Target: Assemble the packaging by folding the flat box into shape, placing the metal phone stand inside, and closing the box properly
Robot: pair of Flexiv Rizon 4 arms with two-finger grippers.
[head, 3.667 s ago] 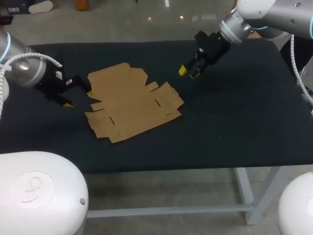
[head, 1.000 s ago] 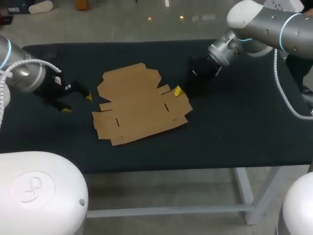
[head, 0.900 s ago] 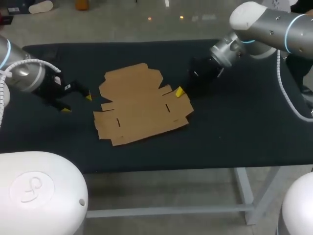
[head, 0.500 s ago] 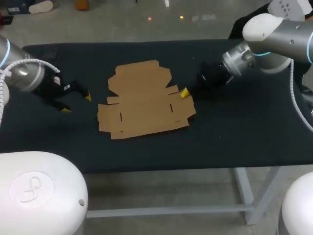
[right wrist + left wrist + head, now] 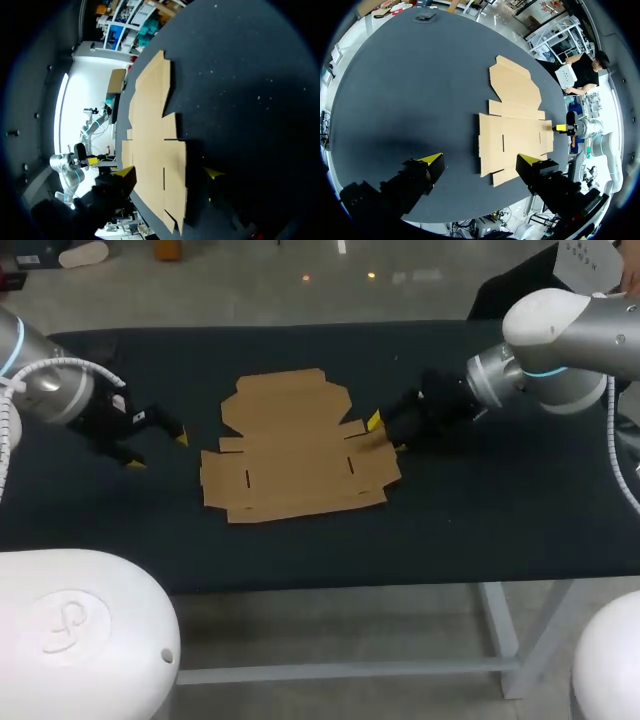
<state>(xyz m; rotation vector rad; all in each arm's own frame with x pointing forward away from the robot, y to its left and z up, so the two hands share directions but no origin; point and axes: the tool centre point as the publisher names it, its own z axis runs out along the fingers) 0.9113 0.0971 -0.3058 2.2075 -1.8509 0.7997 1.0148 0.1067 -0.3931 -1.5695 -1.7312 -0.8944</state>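
flat brown cardboard box blank (image 5: 295, 445): unfolded, mid black tabletop (image 5: 500, 500). our left gripper (image 5: 158, 451): spread wide, empty, left of the box. our right gripper (image 5: 386, 435): spread, holding nothing, astride its right edge; we risk the sheet sliding instead of folding.

Left arm (image 5: 45, 380) and right arm (image 5: 570, 335): silver-grey round links, thin cyan ring at a joint. White cable (image 5: 60, 365) runs along each. Left gripper (image 5: 158, 451) and right gripper (image 5: 386, 435): black bodies, yellow tips. Near side: two glossy white domed covers (image 5: 80, 640), left one embossed.
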